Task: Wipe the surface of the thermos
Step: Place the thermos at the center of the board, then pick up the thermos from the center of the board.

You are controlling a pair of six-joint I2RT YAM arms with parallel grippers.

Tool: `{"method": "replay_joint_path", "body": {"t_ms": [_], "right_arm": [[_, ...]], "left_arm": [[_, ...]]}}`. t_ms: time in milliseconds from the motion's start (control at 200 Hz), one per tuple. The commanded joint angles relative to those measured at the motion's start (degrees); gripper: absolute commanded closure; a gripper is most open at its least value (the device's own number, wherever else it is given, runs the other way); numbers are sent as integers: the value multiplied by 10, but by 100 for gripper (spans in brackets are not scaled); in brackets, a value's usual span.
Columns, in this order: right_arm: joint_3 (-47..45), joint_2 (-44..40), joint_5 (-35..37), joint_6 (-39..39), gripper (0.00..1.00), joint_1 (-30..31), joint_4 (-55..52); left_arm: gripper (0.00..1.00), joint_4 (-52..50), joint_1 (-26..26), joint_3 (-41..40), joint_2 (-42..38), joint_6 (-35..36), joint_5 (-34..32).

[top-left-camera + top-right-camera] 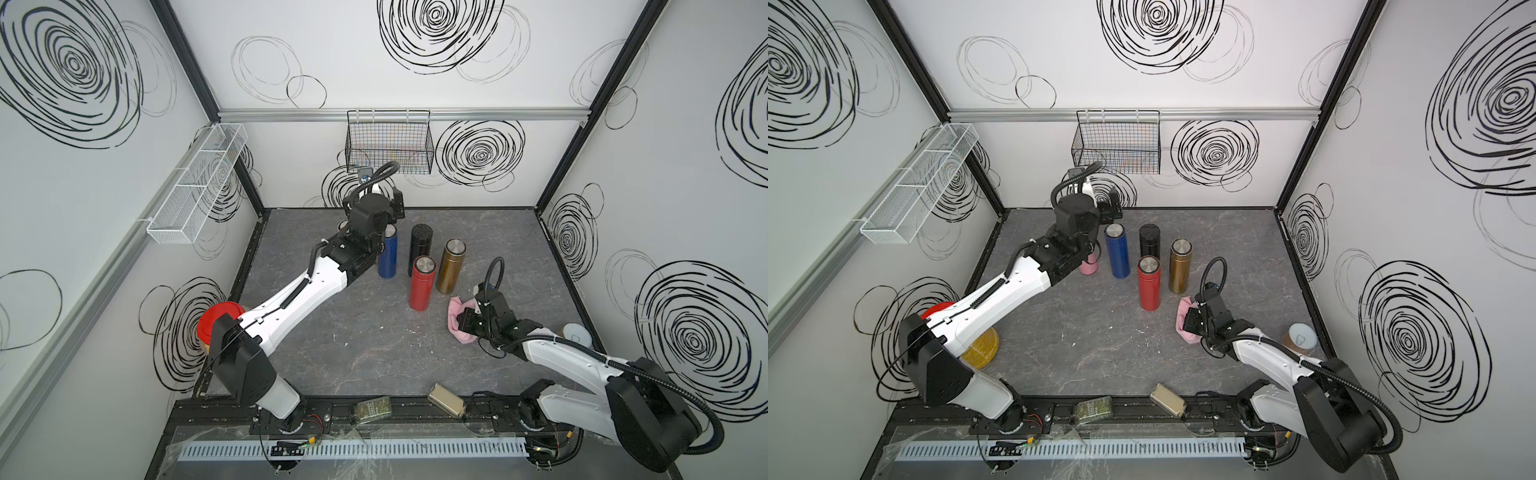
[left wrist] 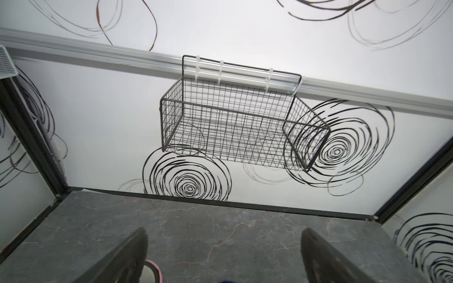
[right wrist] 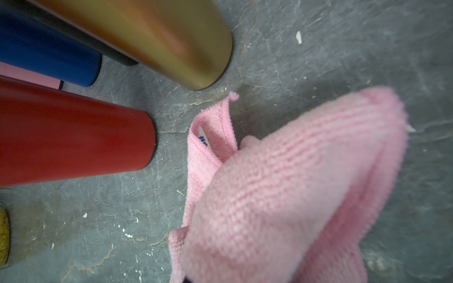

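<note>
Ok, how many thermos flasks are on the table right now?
5, all upright: blue cylindrical thermos, black thermos behind the red thermos, gold thermos rightmost, and pink thermos mostly hidden behind the left arm; more could hide there.

Enclosure viewed from above. White wall panels (image 1: pixel 291 166) printed with black scribbled spirals meet at black metal corner posts (image 1: pixel 594 104). A dark grey, marble-veined worktop (image 1: pixel 374 353) forms the base. A silver aluminium rail (image 1: pixel 498 113) crosses the rear wall and carries a black wire-grid basket (image 1: pixel 390 149). A long, divided white mesh tray (image 1: pixel 195 183) hangs on a side wall. Lighting is even and diffuse.
</note>
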Motion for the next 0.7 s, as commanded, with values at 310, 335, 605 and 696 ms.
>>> {"method": "replay_joint_path", "body": {"t_ms": [310, 335, 605, 696], "right_arm": [[5, 5, -12, 6, 100, -4, 12], [4, 4, -12, 5, 100, -4, 12], [7, 2, -10, 4, 100, -9, 4], [7, 3, -11, 3, 100, -10, 4]], "left_arm": [[1, -114, 21, 43, 87, -69, 75], [1, -106, 22, 39, 89, -70, 80], [7, -89, 30, 28, 119, -73, 95], [8, -89, 32, 28, 128, -75, 101]]}}
